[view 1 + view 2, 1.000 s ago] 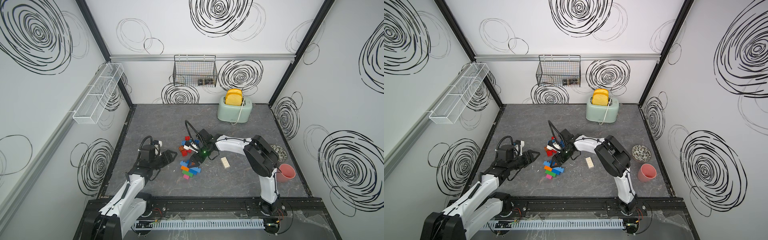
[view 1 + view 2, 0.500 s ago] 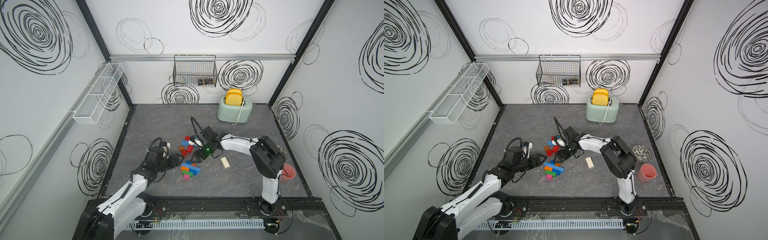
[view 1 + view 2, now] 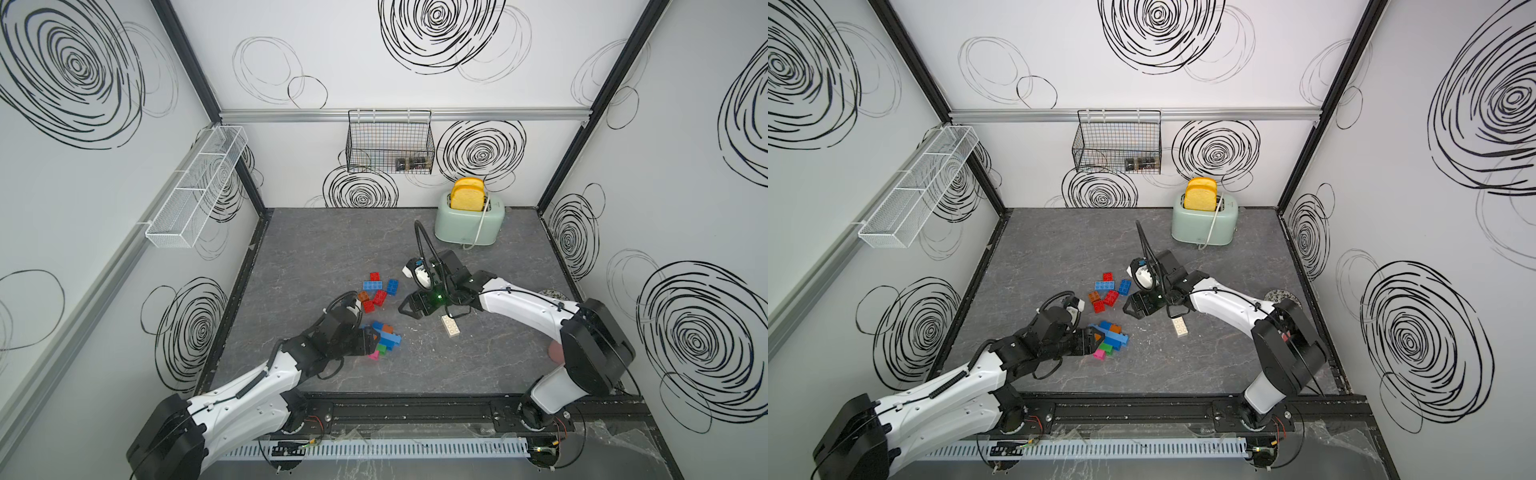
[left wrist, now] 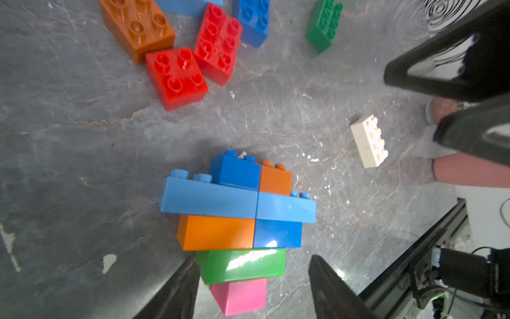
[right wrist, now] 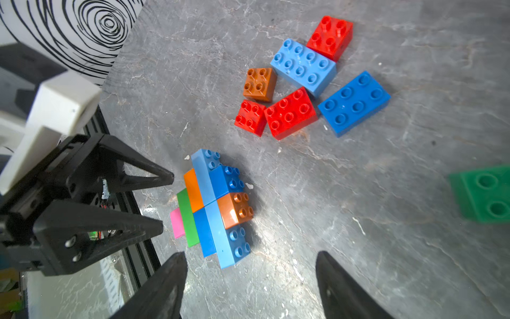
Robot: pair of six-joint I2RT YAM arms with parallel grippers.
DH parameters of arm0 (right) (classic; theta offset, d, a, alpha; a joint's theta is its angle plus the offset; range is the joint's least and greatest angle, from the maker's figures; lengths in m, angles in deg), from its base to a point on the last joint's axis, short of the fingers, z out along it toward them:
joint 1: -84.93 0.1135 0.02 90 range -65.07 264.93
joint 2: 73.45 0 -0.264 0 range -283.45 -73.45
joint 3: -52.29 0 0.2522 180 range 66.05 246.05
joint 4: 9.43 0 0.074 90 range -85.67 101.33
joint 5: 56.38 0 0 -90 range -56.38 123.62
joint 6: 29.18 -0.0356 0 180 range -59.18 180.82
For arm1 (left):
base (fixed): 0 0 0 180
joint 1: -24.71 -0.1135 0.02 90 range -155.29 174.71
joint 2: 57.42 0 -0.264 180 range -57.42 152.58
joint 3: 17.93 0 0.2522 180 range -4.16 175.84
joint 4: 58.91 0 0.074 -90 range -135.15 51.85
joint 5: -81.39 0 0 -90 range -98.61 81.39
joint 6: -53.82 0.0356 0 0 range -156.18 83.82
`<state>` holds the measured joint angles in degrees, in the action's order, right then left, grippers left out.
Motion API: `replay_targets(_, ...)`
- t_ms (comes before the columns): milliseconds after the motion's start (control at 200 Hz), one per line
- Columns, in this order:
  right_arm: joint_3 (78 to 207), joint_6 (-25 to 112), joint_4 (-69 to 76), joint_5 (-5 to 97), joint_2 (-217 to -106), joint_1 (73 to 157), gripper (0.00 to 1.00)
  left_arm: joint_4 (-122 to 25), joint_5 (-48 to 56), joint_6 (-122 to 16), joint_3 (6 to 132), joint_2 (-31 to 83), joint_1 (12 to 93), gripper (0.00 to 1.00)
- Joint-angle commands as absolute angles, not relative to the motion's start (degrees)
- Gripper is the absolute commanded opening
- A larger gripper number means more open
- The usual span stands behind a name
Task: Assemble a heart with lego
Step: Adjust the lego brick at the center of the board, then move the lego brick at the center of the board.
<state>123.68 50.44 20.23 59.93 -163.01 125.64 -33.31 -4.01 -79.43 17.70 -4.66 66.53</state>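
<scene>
The part-built lego heart [image 4: 237, 212] lies flat on the grey floor: pink tip, then green, orange and blue rows. It shows in both top views [image 3: 386, 338] [image 3: 1113, 338] and in the right wrist view [image 5: 215, 204]. My left gripper [image 4: 254, 287] is open and straddles the pink and green tip; one finger [image 4: 179, 287] is at the green brick's side, the other stands apart. In a top view the left gripper [image 3: 368, 343] sits at the heart's left. My right gripper [image 5: 248, 279] is open and empty, hovering right of the loose bricks [image 3: 405, 309].
Loose red, blue and orange bricks [image 3: 376, 291] lie just behind the heart. A white brick [image 3: 451, 326] lies to the right, a green brick [image 5: 483, 193] near the right gripper. A mint toaster [image 3: 469, 224] stands at the back; a pink cup [image 3: 555, 351] is at the right.
My left arm has swung in from the left until its fingers straddle the heart's tip. The right arm has drawn back a little to the right, off the loose bricks.
</scene>
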Motion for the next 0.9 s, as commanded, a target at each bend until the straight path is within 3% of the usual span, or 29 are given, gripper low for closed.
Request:
replay_targets(0,122.1,49.28,19.42,58.14,-160.52,125.37,0.77,-29.04,-10.21,-82.58,19.19,-4.58,70.87,0.67)
replay_targets(235,120.21,49.12,18.96,58.08,-159.8,125.36,0.77,-28.58,-11.38,-85.05,18.46,-2.4,75.99,0.65)
replay_targets(896,118.55,49.83,17.49,60.51,-160.13,124.9,0.76,-29.86,-11.15,-78.25,22.17,6.66,75.63,0.58)
